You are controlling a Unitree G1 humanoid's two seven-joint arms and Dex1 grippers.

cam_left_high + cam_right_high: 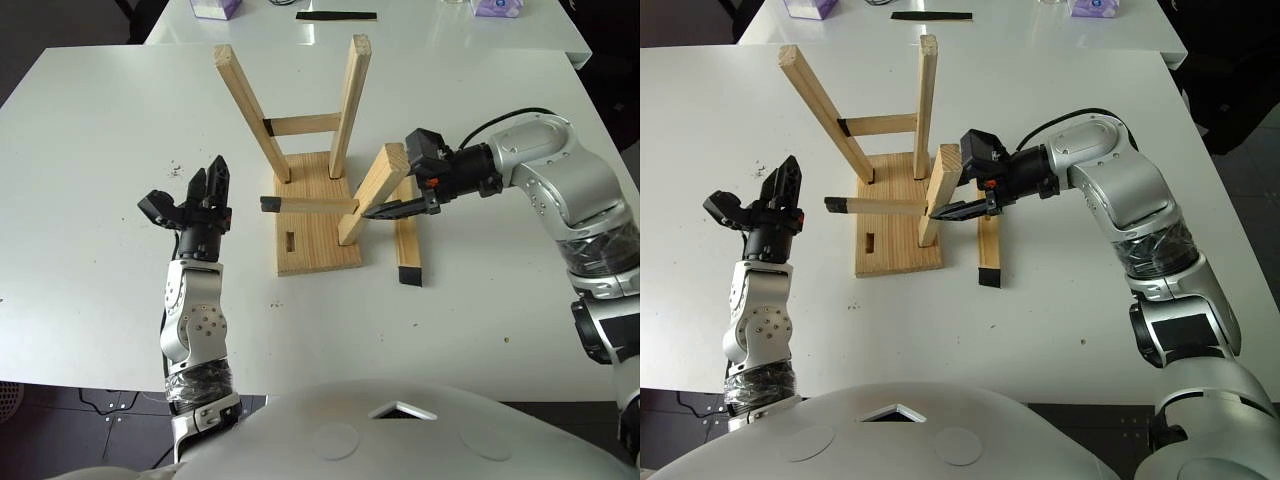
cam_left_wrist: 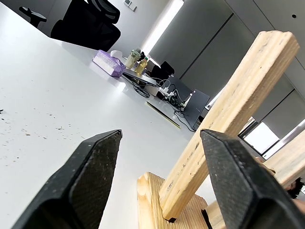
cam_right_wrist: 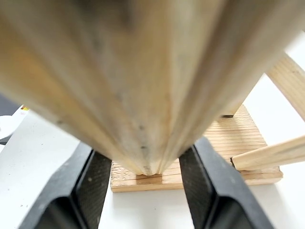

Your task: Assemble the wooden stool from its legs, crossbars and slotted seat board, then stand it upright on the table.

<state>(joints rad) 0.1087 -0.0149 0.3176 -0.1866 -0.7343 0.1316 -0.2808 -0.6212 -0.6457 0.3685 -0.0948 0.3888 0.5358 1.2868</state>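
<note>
Right end effector (image 1: 372, 211) is gripping a tilted third leg (image 1: 378, 180) at the seat board (image 1: 310, 255); left end effector (image 1: 208, 178) is hovering released. Next, likely letting go of the leg.

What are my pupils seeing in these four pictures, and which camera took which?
This is a humanoid robot with two arms, each ending in a two-fingered gripper. The two wide pictures come from cameras in its head, looking down; the two close ones come from its wrists. On the white table lies the seat board, with two legs and a crossbar standing in it. The right gripper grips a third leg, with a second crossbar sticking out, over the board. A fourth leg lies beside the board. The left gripper is open and empty.
</note>
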